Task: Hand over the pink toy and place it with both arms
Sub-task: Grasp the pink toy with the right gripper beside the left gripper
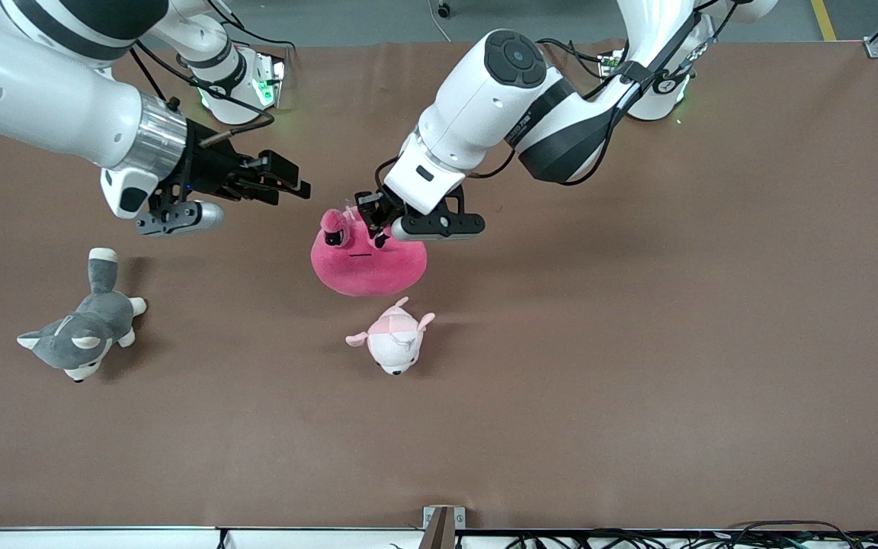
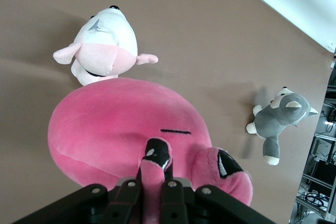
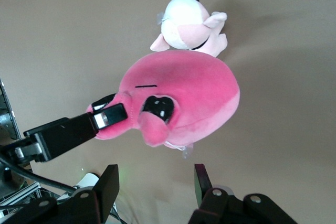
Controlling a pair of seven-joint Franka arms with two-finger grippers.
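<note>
My left gripper (image 1: 373, 219) pinches the pink toy (image 1: 369, 263) by its soft top; light, squashy. My right gripper (image 1: 286, 183) gapes empty at its ten o'clock, probably aiming for the body.

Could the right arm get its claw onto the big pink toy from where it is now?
Probably yes. The right gripper hangs open just beside the pink toy, with nothing between them. The left gripper is shut on the toy's top, so the right would need to take another part.
</note>
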